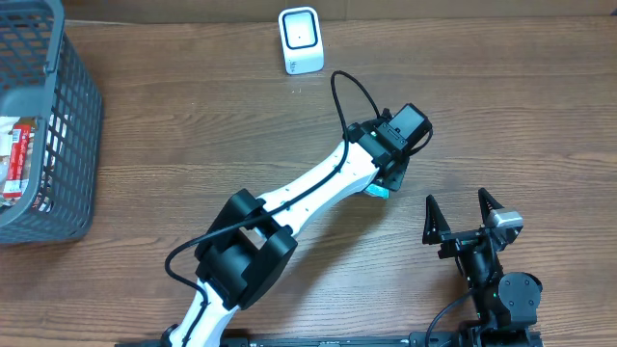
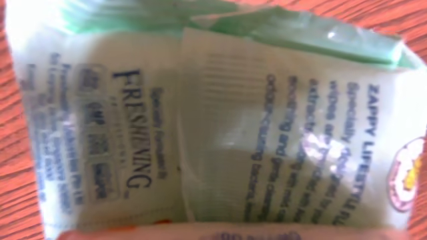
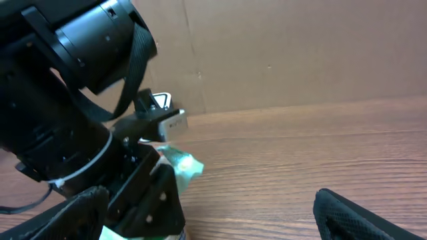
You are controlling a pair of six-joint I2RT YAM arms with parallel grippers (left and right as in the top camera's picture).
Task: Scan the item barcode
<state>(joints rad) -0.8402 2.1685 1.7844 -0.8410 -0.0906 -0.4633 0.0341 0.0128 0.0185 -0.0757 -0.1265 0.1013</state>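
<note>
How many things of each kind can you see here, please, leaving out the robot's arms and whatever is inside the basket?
Basket: 1
Scanner: 1
Wipes packet: 1
Total: 3

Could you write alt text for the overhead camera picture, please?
The left tool, on a white arm stretched across a wooden table, sits over a green packet, short of a small white scanner. The right tool is open nearby; a grey basket stands at the picture's left edge.
</note>
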